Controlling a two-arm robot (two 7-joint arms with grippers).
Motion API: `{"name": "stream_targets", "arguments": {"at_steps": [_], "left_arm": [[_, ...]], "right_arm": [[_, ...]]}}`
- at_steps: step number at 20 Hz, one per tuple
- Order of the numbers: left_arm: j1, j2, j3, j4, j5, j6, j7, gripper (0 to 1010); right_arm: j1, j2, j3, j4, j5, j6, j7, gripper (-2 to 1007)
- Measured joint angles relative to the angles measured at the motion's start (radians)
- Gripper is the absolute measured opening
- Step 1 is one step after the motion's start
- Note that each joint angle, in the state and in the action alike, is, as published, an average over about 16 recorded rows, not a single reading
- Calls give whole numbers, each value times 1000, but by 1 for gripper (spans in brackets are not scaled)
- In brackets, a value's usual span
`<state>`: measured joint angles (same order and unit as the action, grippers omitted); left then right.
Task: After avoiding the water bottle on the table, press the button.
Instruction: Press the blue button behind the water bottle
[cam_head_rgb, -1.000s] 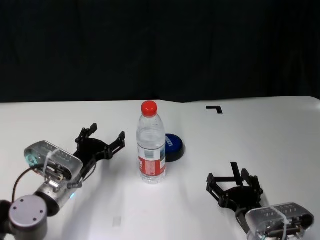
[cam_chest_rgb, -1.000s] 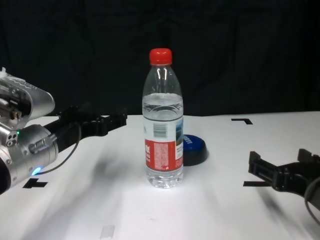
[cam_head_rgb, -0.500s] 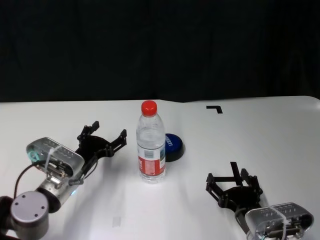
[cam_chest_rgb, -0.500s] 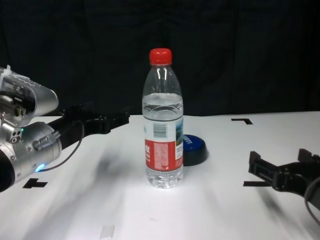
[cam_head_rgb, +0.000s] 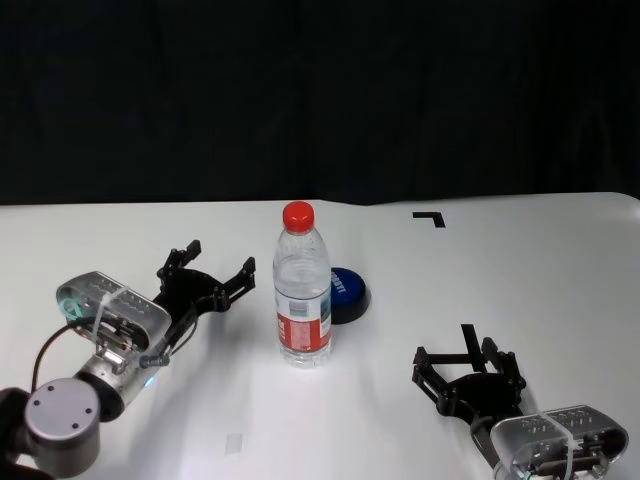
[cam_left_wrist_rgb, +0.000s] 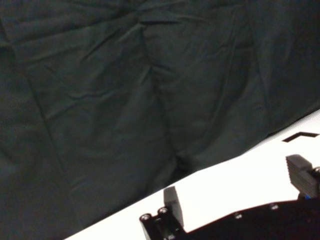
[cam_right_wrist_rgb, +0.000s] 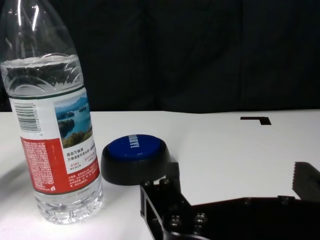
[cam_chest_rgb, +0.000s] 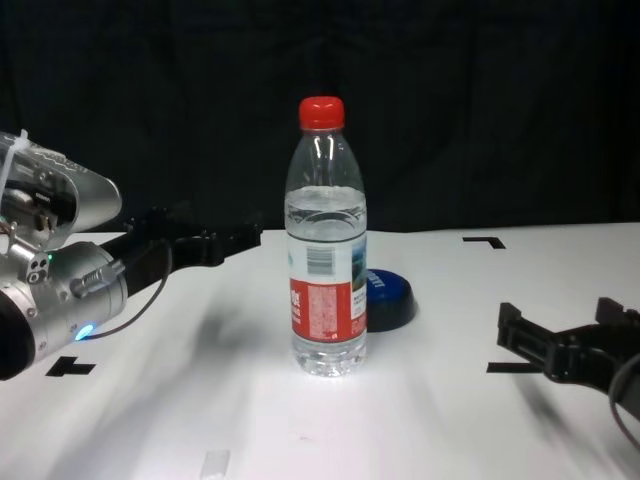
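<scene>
Left tool (cam_head_rgb: 218, 282), spread wide and empty, eased forward, still left of the water bottle (cam_head_rgb: 302, 288) on the tabletop (cam_head_rgb: 520, 270). Button (cam_head_rgb: 346, 293) unpressed, just behind the bottle. Right tool (cam_head_rgb: 470, 372) parked near, also wide.

dark cloth backdrop (cam_head_rgb: 320, 100) fills the whole upper part of the frame in head and chest views, creased and folded in the left wrist view. black l-shaped corner mark (cam_head_rgb: 430, 218) upper right of centre in the head view, same mark (cam_chest_rgb: 484, 241) at right of centre in the chest view and (cam_right_wrist_rgb: 256, 120) at right in the right wrist view. black cross-shaped mark (cam_chest_rgb: 68, 368) lower left in the chest view. short black line mark (cam_head_rgb: 467, 333) lower right in the head view. small pale rectangular patch (cam_head_rgb: 234, 443) bottom, left of centre in the head view, also (cam_chest_rgb: 213, 462) at bottom in the chest view
</scene>
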<state>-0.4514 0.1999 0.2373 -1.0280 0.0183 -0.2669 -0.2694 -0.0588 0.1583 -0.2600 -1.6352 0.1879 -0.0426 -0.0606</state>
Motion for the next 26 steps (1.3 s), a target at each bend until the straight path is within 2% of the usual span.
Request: {"name": "stream_targets", "arguments": {"at_steps": [15, 26], "left_arm": [[-31, -4, 7, 43, -1, -16, -7, 1009], [-70, -11, 16, 101, 0, -38, -20, 1009]], "right_arm": [[0, 0, 0, 0, 0, 0, 0, 1003], [0, 0, 0, 0, 0, 0, 0, 1003]]}}
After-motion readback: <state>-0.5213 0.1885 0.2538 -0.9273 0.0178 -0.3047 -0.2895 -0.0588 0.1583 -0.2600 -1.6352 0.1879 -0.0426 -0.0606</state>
